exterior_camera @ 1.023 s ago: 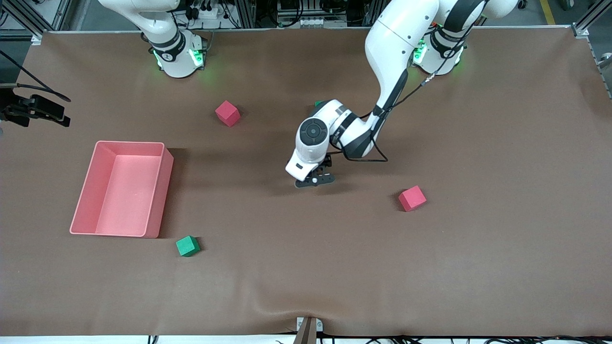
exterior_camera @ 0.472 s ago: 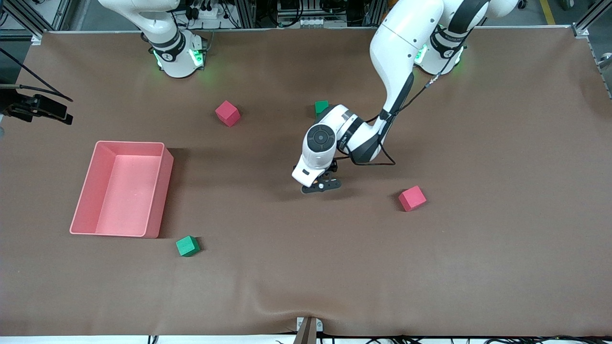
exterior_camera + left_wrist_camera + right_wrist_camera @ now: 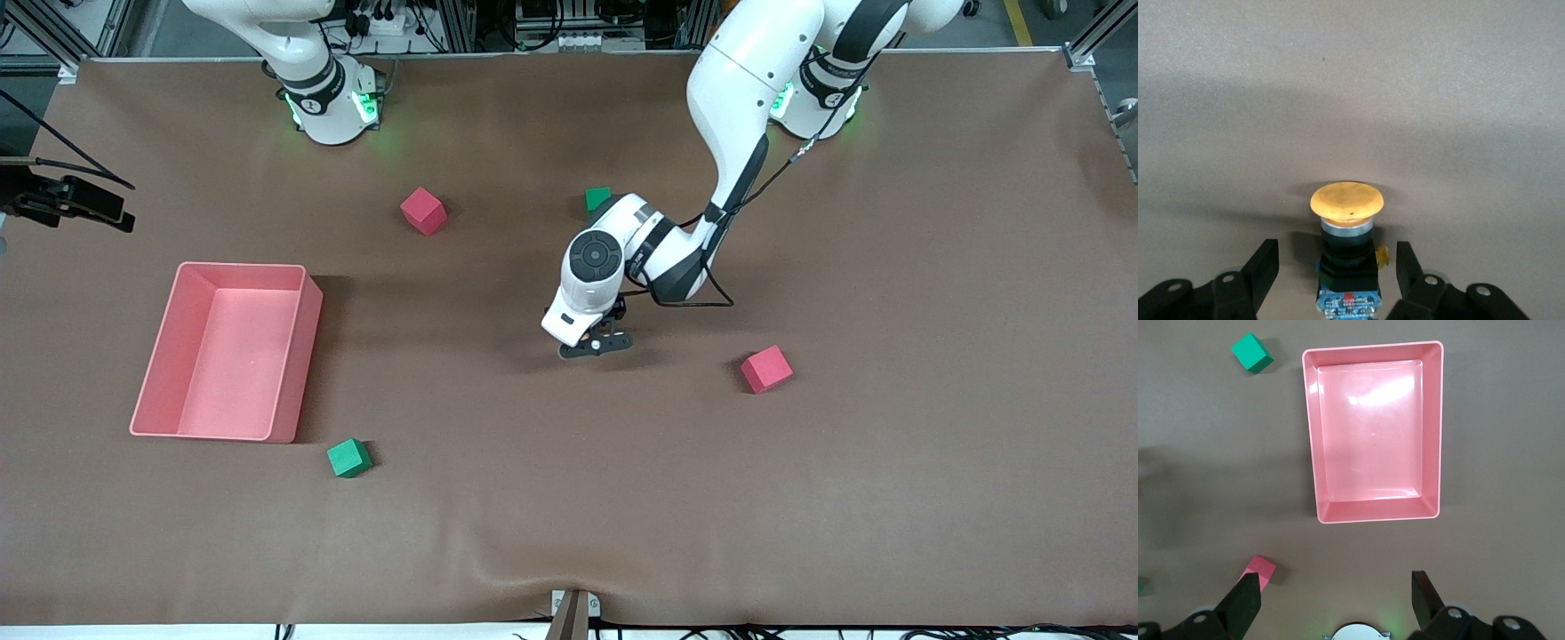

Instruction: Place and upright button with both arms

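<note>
So the right tool (image 3: 1335, 603) waits wide open high over the bin (image 3: 1313, 440). Mid-worktop, the left tool (image 3: 1338, 277) straddles the button (image 3: 1346, 230), fingers not touching yet. Squeeze the black body, not the cap.

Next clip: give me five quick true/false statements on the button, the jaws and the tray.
1. The button lies between the left gripper's jaws. True.
2. The jaws already clamp the button. False: gaps show on both sides.
3. The pink tray holds a green cube. False: it holds nothing; the nearer green cube sits on the table beside it.
4. The right gripper is over the tray, jaws open. True.
5. The button's cap is green. False: it is orange.
</note>
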`<state>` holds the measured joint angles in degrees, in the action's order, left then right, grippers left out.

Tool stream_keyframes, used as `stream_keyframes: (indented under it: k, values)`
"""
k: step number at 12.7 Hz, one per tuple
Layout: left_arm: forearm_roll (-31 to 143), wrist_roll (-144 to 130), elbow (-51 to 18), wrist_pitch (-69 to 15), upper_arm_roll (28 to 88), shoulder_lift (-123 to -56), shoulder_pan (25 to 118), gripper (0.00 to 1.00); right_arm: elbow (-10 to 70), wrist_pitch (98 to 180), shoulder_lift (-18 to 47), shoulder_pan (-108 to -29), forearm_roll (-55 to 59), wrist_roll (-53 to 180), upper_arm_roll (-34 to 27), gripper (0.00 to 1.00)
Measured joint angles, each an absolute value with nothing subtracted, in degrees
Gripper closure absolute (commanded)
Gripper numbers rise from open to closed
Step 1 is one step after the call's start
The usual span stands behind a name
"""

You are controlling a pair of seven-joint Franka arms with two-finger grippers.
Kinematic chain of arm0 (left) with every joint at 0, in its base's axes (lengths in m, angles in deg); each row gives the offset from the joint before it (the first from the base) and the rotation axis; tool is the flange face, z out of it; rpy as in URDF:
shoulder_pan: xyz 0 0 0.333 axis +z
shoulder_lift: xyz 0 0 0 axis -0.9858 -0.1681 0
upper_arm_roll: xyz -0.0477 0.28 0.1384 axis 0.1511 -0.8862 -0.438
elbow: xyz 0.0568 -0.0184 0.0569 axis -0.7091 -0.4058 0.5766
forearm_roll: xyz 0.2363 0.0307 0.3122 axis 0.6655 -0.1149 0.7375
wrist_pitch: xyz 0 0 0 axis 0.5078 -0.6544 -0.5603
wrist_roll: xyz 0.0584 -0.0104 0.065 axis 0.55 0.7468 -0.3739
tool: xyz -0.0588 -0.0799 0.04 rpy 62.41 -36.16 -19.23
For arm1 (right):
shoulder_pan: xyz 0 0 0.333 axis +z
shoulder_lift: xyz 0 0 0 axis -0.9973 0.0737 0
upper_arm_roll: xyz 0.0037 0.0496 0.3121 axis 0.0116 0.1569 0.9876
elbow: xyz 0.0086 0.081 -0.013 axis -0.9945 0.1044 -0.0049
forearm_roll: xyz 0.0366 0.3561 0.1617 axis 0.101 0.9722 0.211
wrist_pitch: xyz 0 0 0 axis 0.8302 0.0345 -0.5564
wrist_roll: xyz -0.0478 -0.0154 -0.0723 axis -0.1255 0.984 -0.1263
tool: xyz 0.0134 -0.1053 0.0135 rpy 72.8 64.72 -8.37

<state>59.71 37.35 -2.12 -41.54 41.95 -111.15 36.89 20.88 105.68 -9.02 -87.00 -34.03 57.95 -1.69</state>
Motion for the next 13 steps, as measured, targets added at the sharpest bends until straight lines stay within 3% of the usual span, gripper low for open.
stream_keyframes:
  k: [5, 6, 12, 13]
  values:
    - [59.71, 37.35, -2.2, -41.53, 42.04, -111.15, 36.84, 0.29, 20.88, 105.69, -9.01, -86.78, -34.03, 57.95, -1.68, 0.0]
    - [59.71, 37.35, -2.2, -41.53, 42.06, -111.15, 36.82, 0.34, 20.88, 105.69, -9.01, -86.78, -34.03, 57.95, -1.68, 0.0]
    - [59.71, 37.35, -2.24, -41.49, 42.17, -111.15, 36.61, 0.94, 20.88, 105.69, -9.01, -86.78, -34.03, 57.95, -1.68, 0.0]
    - [59.71, 37.35, -2.23, -41.49, 42.17, -111.15, 36.63, 0.95, 20.88, 105.69, -9.01, -86.78, -34.03, 57.95, -1.68, 0.0]
